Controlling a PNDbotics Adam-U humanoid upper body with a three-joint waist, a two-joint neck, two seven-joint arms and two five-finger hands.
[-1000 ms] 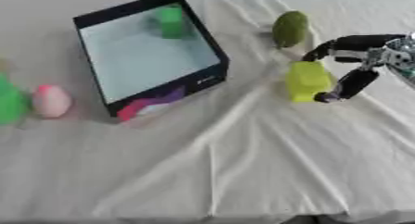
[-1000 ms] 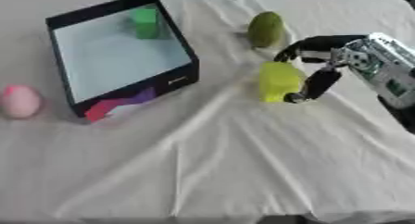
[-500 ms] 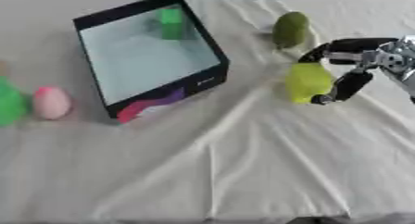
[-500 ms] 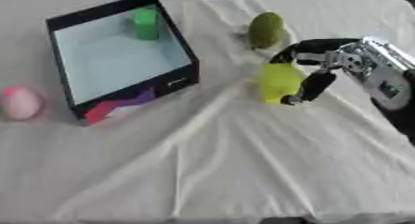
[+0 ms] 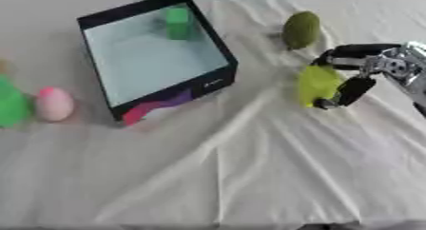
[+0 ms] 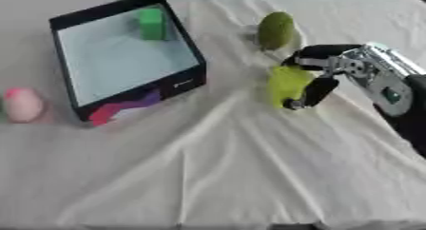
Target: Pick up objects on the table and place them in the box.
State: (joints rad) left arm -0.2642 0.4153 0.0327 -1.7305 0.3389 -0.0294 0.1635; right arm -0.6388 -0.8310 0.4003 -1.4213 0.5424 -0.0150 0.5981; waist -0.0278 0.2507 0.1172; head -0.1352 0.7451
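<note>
A smooth, blocky yellow-green object (image 6: 287,83) is grasped by the right robot hand (image 6: 320,77), fingers curled round it, near the cloth-draped table's (image 6: 249,177) right edge.

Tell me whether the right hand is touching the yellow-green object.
Touching. The right eye view shows the right hand curled round the yellow-green object, fingers above, thumb against its side.

A green object (image 5: 10,105) is cut off at the left edge.

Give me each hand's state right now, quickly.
Right hand: shut on the yellow-green object.
Left hand: not in view.
</note>
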